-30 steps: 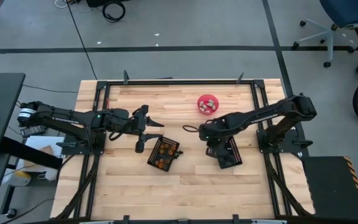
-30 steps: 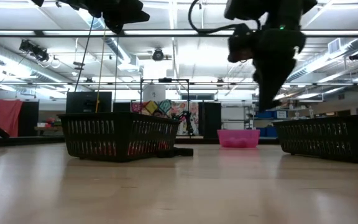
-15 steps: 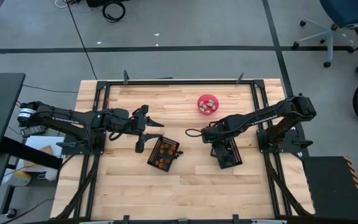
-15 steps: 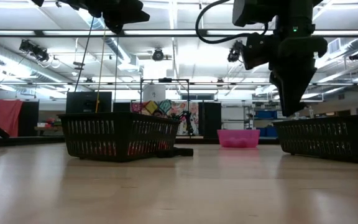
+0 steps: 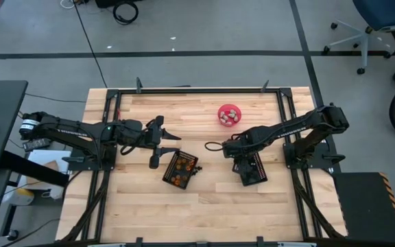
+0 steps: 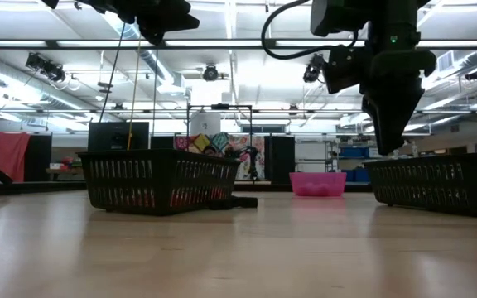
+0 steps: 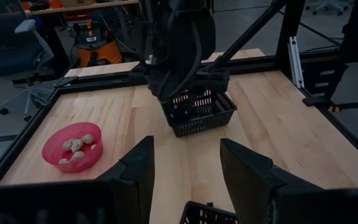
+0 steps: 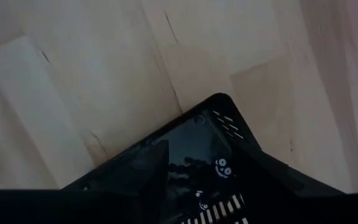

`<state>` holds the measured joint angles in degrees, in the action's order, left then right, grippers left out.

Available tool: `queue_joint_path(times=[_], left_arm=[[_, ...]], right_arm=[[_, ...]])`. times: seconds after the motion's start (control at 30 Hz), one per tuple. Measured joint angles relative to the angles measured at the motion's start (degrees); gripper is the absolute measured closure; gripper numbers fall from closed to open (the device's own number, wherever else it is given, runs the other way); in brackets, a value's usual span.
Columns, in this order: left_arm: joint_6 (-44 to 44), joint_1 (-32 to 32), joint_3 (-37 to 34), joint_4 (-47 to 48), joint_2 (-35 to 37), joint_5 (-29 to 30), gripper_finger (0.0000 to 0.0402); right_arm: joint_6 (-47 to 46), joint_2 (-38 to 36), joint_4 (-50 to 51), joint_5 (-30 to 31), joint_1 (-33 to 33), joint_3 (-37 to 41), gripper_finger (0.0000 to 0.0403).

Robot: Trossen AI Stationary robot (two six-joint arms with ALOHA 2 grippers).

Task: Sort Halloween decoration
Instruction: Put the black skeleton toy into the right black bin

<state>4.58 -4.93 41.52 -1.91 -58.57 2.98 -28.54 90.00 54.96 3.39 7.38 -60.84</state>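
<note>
The left hand (image 5: 158,142) hangs above the wooden surface (image 5: 142,195), just left of the left mesh basket (image 5: 180,169). In the left wrist view its two fingers (image 7: 138,177) stand apart with bare wood between them; nothing is held.

The left mesh basket sits near the middle of the surface, turned at an angle. It holds orange, roundish pieces (image 5: 178,171) of the Halloween decoration, with some darker bits among them. In the low view this basket (image 6: 160,180) stands flat on the surface, and reddish-orange shapes show through its mesh.

The pink bowl (image 5: 229,114) stands at the far part of the surface, well apart from both baskets. It holds the pale grey-white pieces (image 7: 74,147), visible as a small cluster in the left wrist view.

The right hand (image 5: 240,152) hangs over the far end of the right mesh basket (image 5: 252,170). In the low view it (image 6: 387,142) points down, with its tips just above the basket rim (image 6: 437,162). In the right wrist view its fingers (image 8: 151,165) stand apart over a basket corner, and nothing is clamped between them. Black pieces (image 8: 219,168) with white markings lie inside the basket below.
</note>
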Motion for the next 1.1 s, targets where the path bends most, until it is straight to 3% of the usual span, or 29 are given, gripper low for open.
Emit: queue_joint_path(times=[0.57, 0.77, 1.1], left_arm=[[0.02, -0.02, 0.00, -0.02, 0.00, 0.00, 0.0246], [0.00, -0.02, 0.00, -0.27, 0.00, 0.00, 0.0246], [0.02, -0.02, -0.02, -0.25, 0.00, 0.00, 0.0246]], right_arm=[[-2.81, 0.02, -0.61, 2.23, -0.07, -0.02, 0.0154], [1.69, 0.02, -9.39, 7.77, -0.24, -0.02, 0.0156], [9.47, 4.40, -28.91, 3.82, -1.25, -0.14, 0.0175]])
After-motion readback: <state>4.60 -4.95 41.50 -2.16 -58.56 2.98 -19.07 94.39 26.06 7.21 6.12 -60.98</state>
